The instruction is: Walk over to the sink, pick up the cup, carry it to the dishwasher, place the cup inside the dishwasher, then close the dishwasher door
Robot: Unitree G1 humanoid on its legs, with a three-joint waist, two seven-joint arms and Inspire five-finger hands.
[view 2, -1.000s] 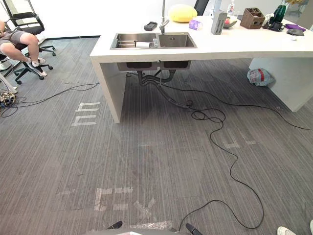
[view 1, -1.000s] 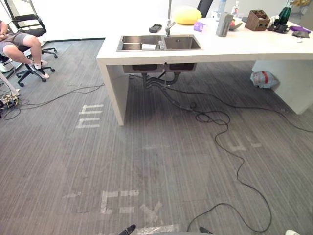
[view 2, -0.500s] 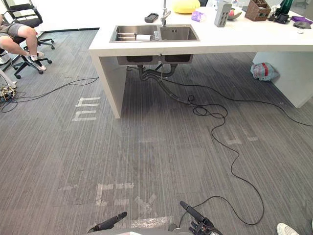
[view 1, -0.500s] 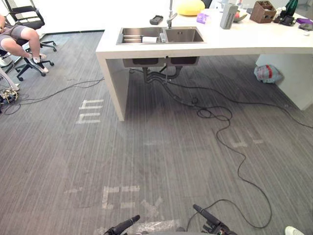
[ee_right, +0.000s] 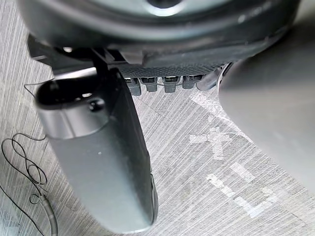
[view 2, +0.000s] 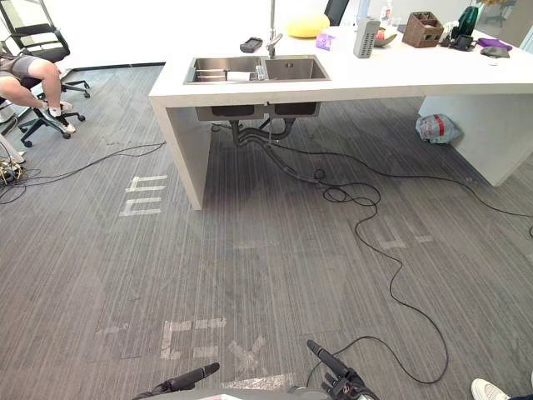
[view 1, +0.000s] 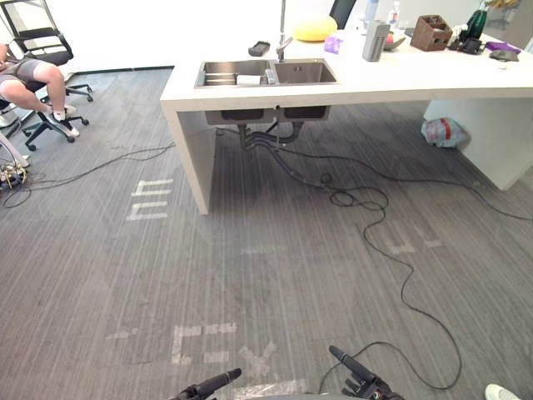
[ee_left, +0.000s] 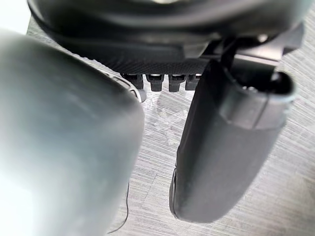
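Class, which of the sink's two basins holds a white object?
The left basin: a white object lies against its divider. The right basin looks bare.

Held low over grey carpet [view 1: 275, 275]: left hand [view 1: 208, 385] and right hand [view 1: 354, 371], fingers straight, touching nothing. Ahead of both, wide open floor right up to the white counter [view 1: 400, 77]. Straight ahead of the left hand, blocked low down by the counter's slab side panel [view 1: 190, 150]. Ahead of the right hand, open space under the top, crossed by drain pipes [view 1: 268, 137] hanging below the double sink [view 1: 266, 72]. From above, free way into both basins, apart from the faucet [view 1: 283, 33] at the far rim. Far off on the left hand's outer side, a seated person [view 1: 33, 79] on an office chair [view 1: 37, 37]. Just outside the right hand, a white shoe [view 1: 500, 392]; much farther ahead, a plastic bag [view 1: 441, 132] under the counter.
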